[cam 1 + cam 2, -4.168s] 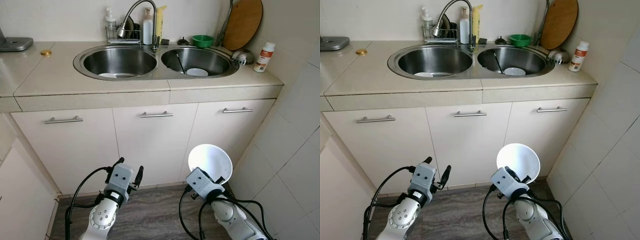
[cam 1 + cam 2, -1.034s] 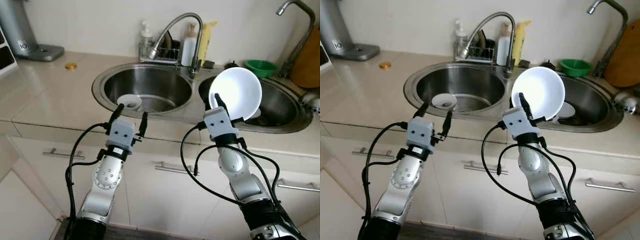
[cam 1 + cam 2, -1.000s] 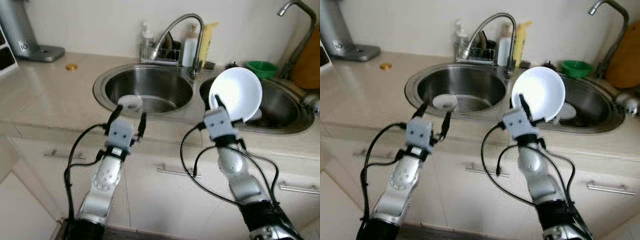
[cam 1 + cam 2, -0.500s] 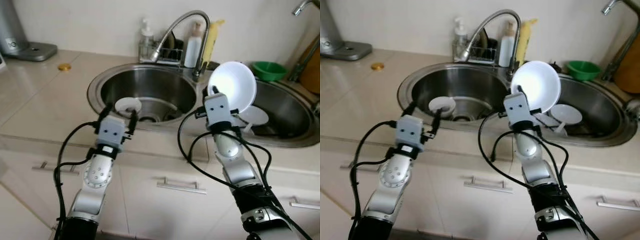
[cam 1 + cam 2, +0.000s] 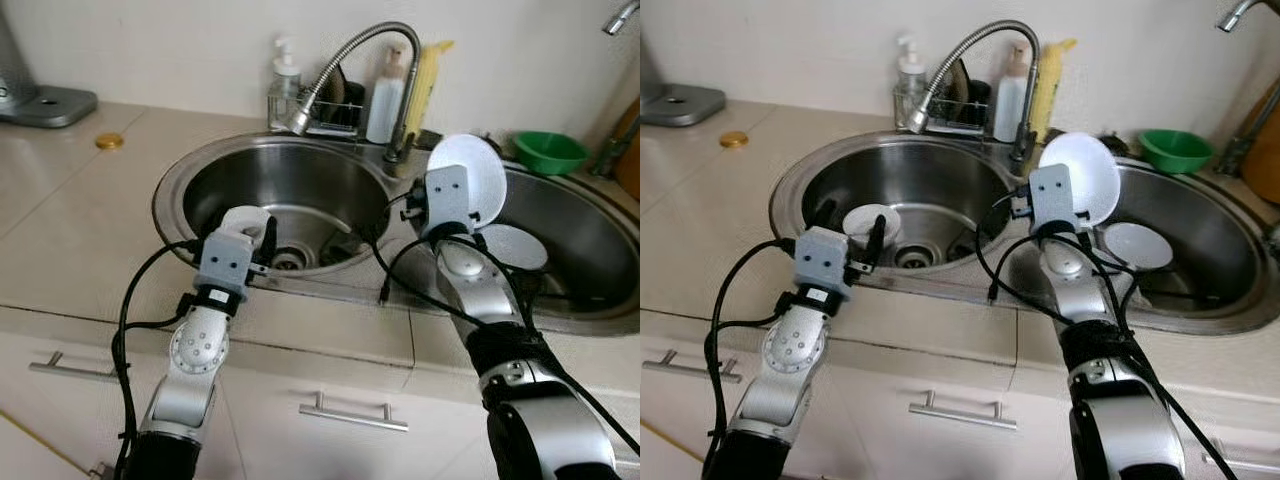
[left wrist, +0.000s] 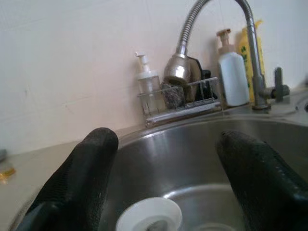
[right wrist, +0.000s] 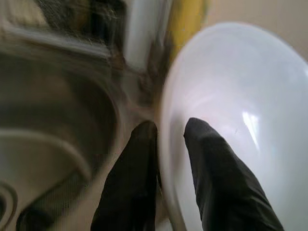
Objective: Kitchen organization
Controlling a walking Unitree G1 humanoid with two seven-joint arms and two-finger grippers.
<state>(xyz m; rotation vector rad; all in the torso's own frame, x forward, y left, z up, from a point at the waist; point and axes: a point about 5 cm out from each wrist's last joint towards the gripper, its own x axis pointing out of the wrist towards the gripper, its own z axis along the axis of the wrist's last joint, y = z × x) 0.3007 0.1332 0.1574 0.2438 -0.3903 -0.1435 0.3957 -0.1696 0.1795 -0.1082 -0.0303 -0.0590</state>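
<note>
My right gripper (image 7: 169,126) is shut on the rim of a white bowl (image 5: 478,183), one finger inside it and one outside. The bowl is held tilted on edge above the divider between the two basins of the steel sink (image 5: 172,176), at the right basin's left side. My left gripper (image 5: 852,220) is open and holds nothing, reaching over the left basin's front rim. Just beyond its fingertips a small white dish (image 6: 149,219) lies on the left basin's floor. A white plate (image 5: 1137,243) lies in the right basin.
A curved faucet (image 5: 345,66) arches over the left basin, with a wire rack (image 5: 330,108) and soap bottles behind it. A green bowl (image 5: 547,152) sits at the back right, a small gold lid (image 5: 108,141) on the left counter. Cabinet handles (image 5: 353,413) are below.
The view has closed in on the sink. My right gripper carried the bowl higher and forward to the right basin's edge. My left gripper reached forward over the left basin's rim.
</note>
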